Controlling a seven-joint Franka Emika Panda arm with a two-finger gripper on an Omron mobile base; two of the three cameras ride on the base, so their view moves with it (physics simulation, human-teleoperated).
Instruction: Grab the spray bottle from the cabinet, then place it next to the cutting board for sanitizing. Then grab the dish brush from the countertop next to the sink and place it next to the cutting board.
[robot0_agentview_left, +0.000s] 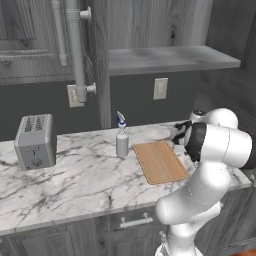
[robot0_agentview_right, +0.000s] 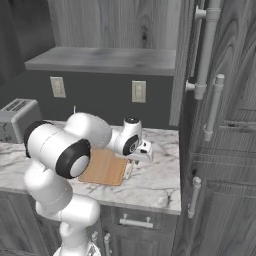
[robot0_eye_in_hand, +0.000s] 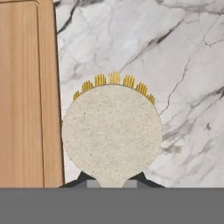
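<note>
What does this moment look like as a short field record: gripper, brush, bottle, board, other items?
gripper: shut on the dish brush, fingertips at its neck
dish brush: held over the countertop, right beside the cutting board
spray bottle: upright on the countertop, by the board's far left corner
cutting board: flat on the marble
toaster: far left
cabinet: shelf bare

Toaster, outlets and handles

Grey toaster (robot0_agentview_left: 35, 141) stands at nine o'clock; two wall outlets (robot0_agentview_left: 160, 88) and pale cabinet handles toward twelve.
</note>
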